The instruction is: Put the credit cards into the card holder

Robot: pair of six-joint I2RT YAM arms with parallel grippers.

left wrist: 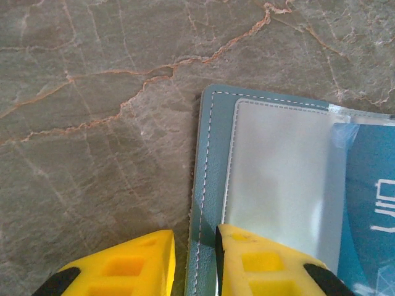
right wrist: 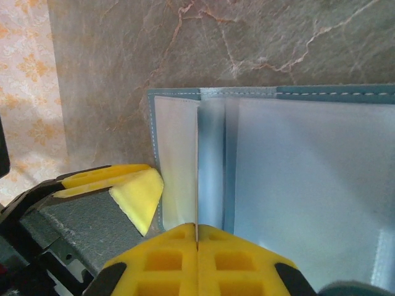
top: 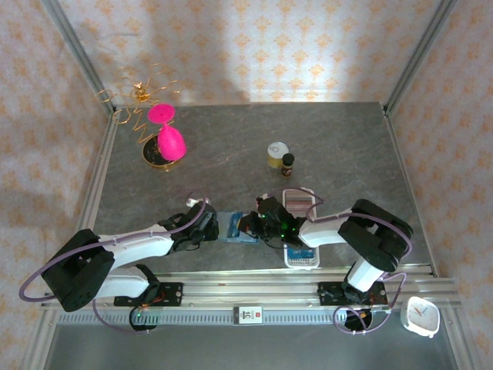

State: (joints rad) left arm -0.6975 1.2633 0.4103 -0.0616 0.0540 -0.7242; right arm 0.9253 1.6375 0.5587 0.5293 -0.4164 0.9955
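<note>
Near the table's (top: pixel 231 146) front edge, between the two arms, the teal holder (top: pixel 235 227) lies open on the grey marbled top. The left gripper (top: pixel 209 227) reaches it from the left and the right gripper (top: pixel 258 223) from the right.

From the left wrist, the left gripper (left wrist: pixel 194 234) has its jaws a narrow gap apart. The holder's (left wrist: pixel 210 154) stitched outer edge runs into that gap: one yellow finger (left wrist: pixel 123 265) is over the bare table just beside the edge, and the other is over the clear pocket. A blue card (left wrist: pixel 370 203) sits beyond that pocket, further in from the edge.

From the right wrist, the right gripper (right wrist: pixel 197 231) has its jaws pressed together. A thin clear leaf of the holder (right wrist: pixel 308 172) stands edge-on and runs straight into their seam, so it is pinched there. More clear pockets spread to the right of it. One left fingertip (right wrist: pixel 139 191) is just beside the holder's near-left edge.

Just right of the right gripper is a white tray (top: pixel 302 264) with more cards (top: pixel 297 202) in its slots. Further back stand a small jar (top: pixel 277 154) and a pink goblet (top: pixel 166 135).
</note>
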